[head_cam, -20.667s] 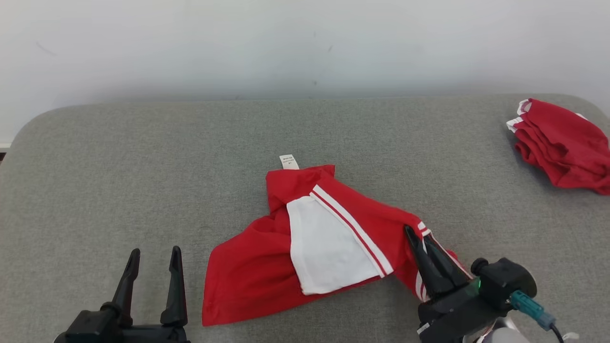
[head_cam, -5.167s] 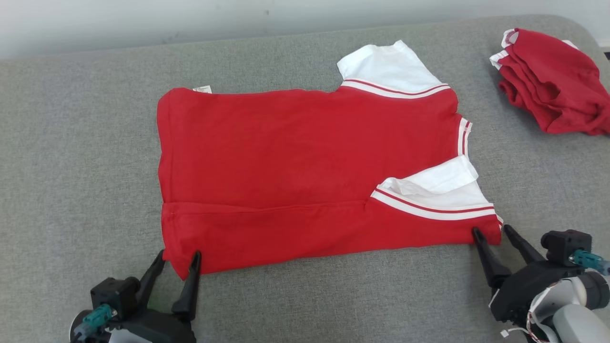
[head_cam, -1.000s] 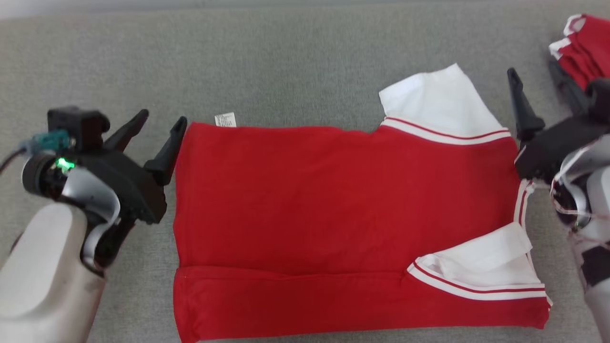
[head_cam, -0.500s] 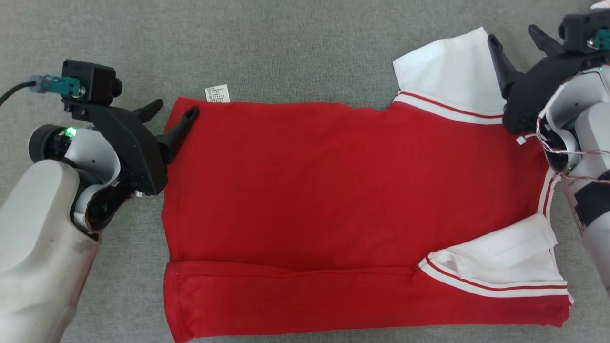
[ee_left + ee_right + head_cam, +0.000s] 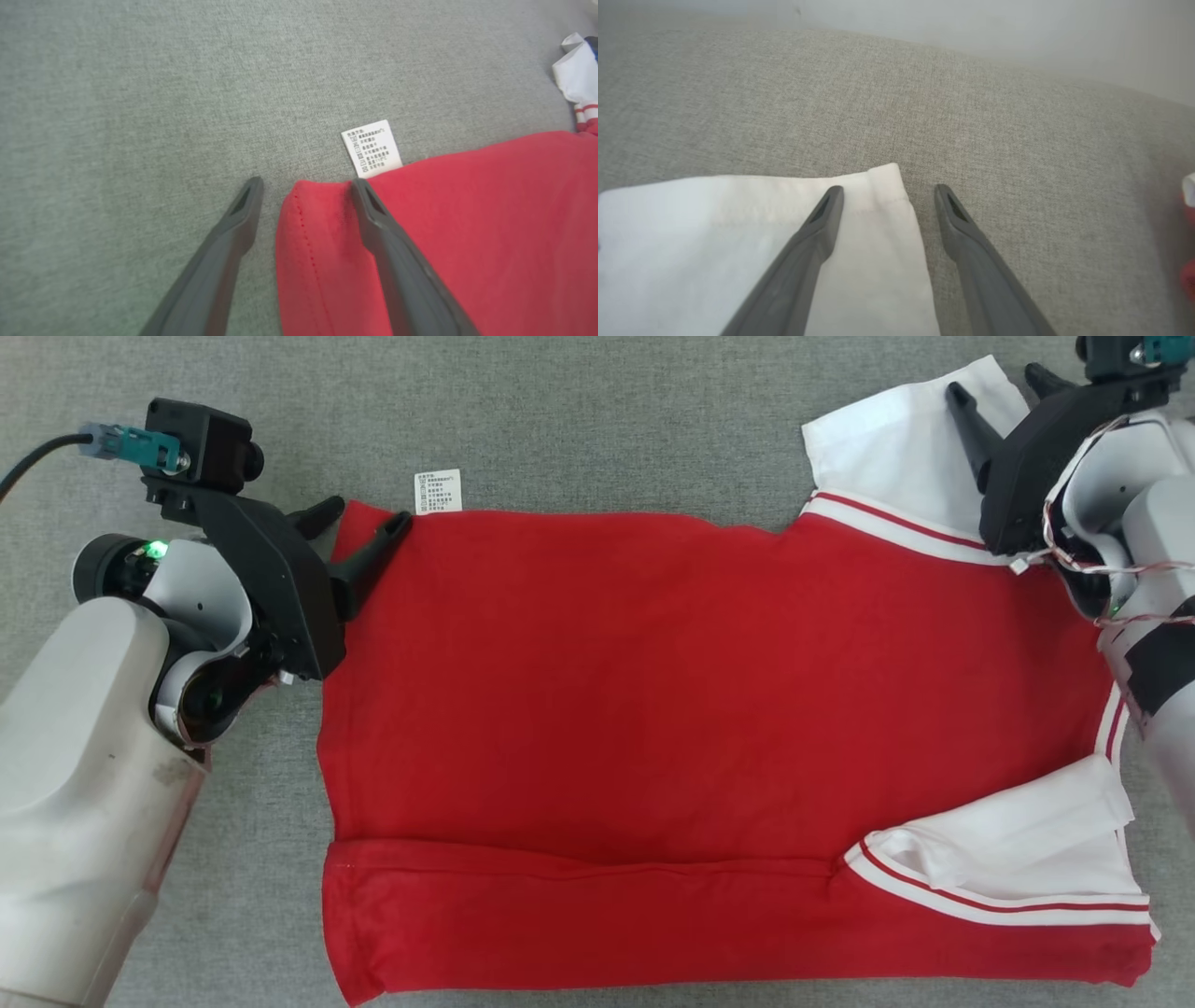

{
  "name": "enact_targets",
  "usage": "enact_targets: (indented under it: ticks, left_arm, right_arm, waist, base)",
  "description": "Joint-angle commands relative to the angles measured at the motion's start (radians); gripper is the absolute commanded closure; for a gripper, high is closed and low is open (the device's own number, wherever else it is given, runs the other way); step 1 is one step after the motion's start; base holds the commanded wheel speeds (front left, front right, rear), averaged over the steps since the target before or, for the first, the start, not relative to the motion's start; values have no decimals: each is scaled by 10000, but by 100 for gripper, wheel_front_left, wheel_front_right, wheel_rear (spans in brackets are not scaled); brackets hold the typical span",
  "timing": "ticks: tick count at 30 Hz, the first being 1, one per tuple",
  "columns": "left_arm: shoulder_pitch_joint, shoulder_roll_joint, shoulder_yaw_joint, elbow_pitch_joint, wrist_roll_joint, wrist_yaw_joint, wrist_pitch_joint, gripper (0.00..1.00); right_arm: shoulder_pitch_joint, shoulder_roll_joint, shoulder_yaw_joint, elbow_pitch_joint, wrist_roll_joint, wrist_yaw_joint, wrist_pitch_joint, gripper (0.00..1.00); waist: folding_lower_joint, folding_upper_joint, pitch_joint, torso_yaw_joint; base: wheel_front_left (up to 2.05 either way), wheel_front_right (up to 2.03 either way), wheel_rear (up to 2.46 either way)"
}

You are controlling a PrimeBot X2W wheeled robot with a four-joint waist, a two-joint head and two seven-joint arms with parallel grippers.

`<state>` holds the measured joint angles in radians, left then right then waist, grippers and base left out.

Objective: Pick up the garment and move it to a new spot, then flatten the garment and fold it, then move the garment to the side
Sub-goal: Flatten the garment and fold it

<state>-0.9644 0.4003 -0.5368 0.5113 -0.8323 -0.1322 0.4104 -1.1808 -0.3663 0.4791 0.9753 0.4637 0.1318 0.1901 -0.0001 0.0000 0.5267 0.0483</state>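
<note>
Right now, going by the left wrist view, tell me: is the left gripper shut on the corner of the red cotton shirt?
No: the left gripper stands open, straddling the red cotton shirt at its corner beside the white care label.

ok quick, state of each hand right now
Left hand: open, fingers either side of the red shirt corner, nothing gripped.
Right hand: open, straddling the white sleeve corner, nothing gripped.

Red garment (image 5: 653,709) — white sleeves, near edge folded — flat on grey surface.
</note>
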Motion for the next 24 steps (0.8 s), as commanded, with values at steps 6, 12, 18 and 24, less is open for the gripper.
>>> enact_targets:
  ticks: [6,12,18,24]
  left_arm:
    - [162,-66,-284,154,-104,32,222,100]
    - [225,-78,-300,-165,-124,26,-132,100]
    - [407,-48,-195,-181,-44,66,-641,100]
    - [615,17,-108,-130,5,157,-1050,100]
  right_arm:
    - [-317,-23,563,637,435,-30,803,0]
    - [-473,-62,879,658,1013,-32,979,100]
    - [-447,-314,1255,261,1113,-30,-386,100]
    - [-145,-511,1525,14,1351,-30,-1376,100]
  waist:
    - [1,0,51,146]
    - [1,0,-49,57]
    - [1,0,-396,-194]
    - [1,0,-768,-523]
  base:
    - [0,0,0]
    - [0,0,0]
    - [0,0,0]
    - [0,0,0]
